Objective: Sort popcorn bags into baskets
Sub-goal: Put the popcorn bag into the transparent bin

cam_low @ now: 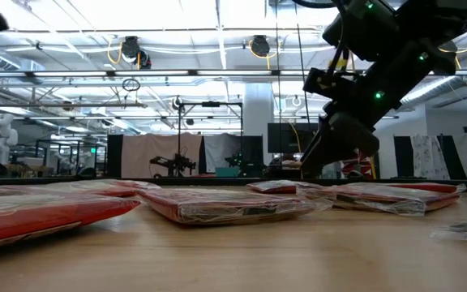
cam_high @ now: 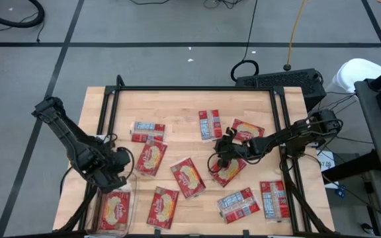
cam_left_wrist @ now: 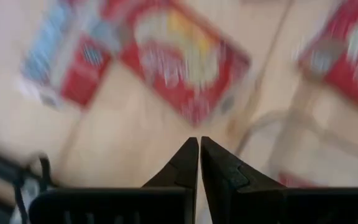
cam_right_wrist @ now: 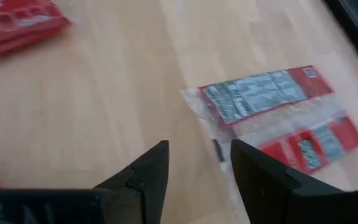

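Note:
Several red popcorn bags lie flat on the wooden table, among them one with its popcorn picture up (cam_high: pixel 151 158) (cam_left_wrist: pixel 185 59) and a labelled one (cam_high: pixel 210 124) (cam_right_wrist: pixel 260 93). A see-through basket (cam_high: pixel 134 205) stands at the near left corner with one bag (cam_high: pixel 114 211) lying in it. My left gripper (cam_high: pixel 121 160) (cam_left_wrist: pixel 199 146) hangs shut and empty above the table, just beyond the basket's far edge. My right gripper (cam_high: pixel 219 154) (cam_right_wrist: pixel 197 152) stands open over mid-table, slanting down, with bare wood between its fingers and a bag (cam_high: pixel 230 170) beside it.
More bags lie near the front edge (cam_high: pixel 163 206) (cam_high: pixel 238 203) (cam_high: pixel 274 198) and at the far right (cam_high: pixel 247 130). A black frame (cam_high: pixel 197 88) borders the table's far side and both flanks. Bare wood shows between the bags at mid-table.

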`<action>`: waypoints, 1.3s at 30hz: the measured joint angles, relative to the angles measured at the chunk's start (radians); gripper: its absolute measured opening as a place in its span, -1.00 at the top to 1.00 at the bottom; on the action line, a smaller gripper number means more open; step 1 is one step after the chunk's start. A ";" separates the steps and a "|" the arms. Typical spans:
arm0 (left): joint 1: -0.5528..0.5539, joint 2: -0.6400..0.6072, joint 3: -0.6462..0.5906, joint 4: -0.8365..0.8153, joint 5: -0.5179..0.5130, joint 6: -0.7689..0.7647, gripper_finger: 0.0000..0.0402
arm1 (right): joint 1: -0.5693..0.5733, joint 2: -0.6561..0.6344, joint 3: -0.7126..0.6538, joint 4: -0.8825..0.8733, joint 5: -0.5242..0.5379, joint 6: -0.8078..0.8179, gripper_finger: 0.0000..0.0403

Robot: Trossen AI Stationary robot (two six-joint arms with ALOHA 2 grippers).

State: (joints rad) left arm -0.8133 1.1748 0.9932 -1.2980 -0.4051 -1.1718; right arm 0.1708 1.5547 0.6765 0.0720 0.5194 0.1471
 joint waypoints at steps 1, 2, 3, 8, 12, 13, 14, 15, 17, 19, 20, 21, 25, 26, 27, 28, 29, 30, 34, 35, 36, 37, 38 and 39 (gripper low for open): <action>0.000 0.000 0.000 0.017 -0.055 0.009 0.87 | 0.000 0.001 0.000 0.002 0.001 0.000 0.13; 0.000 0.001 0.000 0.038 -0.111 0.023 0.87 | -0.001 0.008 0.000 0.009 0.004 -0.006 0.09; 0.000 0.002 0.000 0.063 -0.169 0.039 0.87 | -0.003 0.013 0.000 0.014 0.004 -0.025 0.05; 0.001 0.026 0.000 0.231 -0.457 0.164 0.87 | -0.035 0.060 0.000 0.044 0.007 -0.090 -0.13; 0.028 0.067 0.000 0.388 -0.596 0.300 0.87 | -0.078 0.112 0.000 0.064 0.066 -0.107 -0.16; 0.039 0.079 0.000 0.423 -0.605 0.332 0.87 | -0.089 0.128 0.000 0.069 0.071 -0.113 -0.15; 0.051 0.091 0.000 0.457 -0.612 0.360 0.87 | -0.099 0.139 0.000 0.083 0.071 -0.118 -0.13; 0.064 0.105 0.000 0.487 -0.613 0.386 0.87 | -0.108 0.150 0.001 0.091 0.072 -0.124 -0.11; 0.092 0.134 0.000 0.540 -0.613 0.431 0.87 | -0.127 0.172 0.002 0.114 0.063 -0.126 -0.04; 0.120 0.164 0.000 0.583 -0.613 0.476 0.87 | -0.140 0.197 0.003 0.140 0.060 -0.122 0.06; 0.135 0.177 0.000 0.605 -0.612 0.495 0.87 | -0.142 0.206 0.003 0.152 0.061 -0.124 0.13; 0.148 0.192 0.000 0.623 -0.611 0.512 0.87 | -0.144 0.214 0.003 0.161 0.060 -0.127 0.22; 0.203 0.246 -0.001 0.674 -0.609 0.551 0.87 | -0.143 0.226 0.002 0.200 0.046 -0.121 0.69; 0.217 0.258 -0.001 0.685 -0.608 0.551 0.87 | -0.141 0.226 0.002 0.215 0.027 -0.120 0.82; 0.231 0.271 -0.001 0.694 -0.608 0.550 0.87 | -0.139 0.226 0.001 0.232 0.011 -0.121 0.91; 0.247 0.283 -0.001 0.704 -0.606 0.550 0.87 | -0.136 0.226 0.000 0.251 -0.002 -0.122 0.94; 0.261 0.295 -0.001 0.714 -0.599 0.550 0.87 | -0.131 0.227 0.000 0.272 -0.014 -0.118 0.94; 0.277 0.306 -0.001 0.725 -0.586 0.552 0.87 | -0.124 0.227 0.000 0.291 -0.022 -0.105 0.94; 0.331 0.357 -0.001 0.791 -0.501 0.611 0.87 | -0.087 0.200 -0.001 0.322 -0.087 -0.036 0.98; 0.343 0.371 -0.001 0.818 -0.473 0.635 0.85 | -0.074 0.188 -0.001 0.325 -0.091 -0.018 0.99; 0.353 0.385 -0.001 0.846 -0.445 0.663 0.83 | -0.061 0.172 -0.001 0.326 -0.090 -0.003 0.99; 0.362 0.401 -0.001 0.874 -0.425 0.693 0.80 | -0.048 0.158 -0.001 0.328 -0.090 0.008 0.99; 0.371 0.418 -0.001 0.907 -0.407 0.724 0.76 | -0.035 0.143 -0.001 0.333 -0.089 0.018 0.99; 0.378 0.433 -0.001 0.943 -0.394 0.755 0.71 | -0.022 0.127 -0.001 0.334 -0.088 0.025 0.99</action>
State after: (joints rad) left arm -0.4357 1.6082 0.9920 -0.3550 -0.7986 -0.4166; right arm 0.1486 1.6816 0.6758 0.4057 0.4309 0.1720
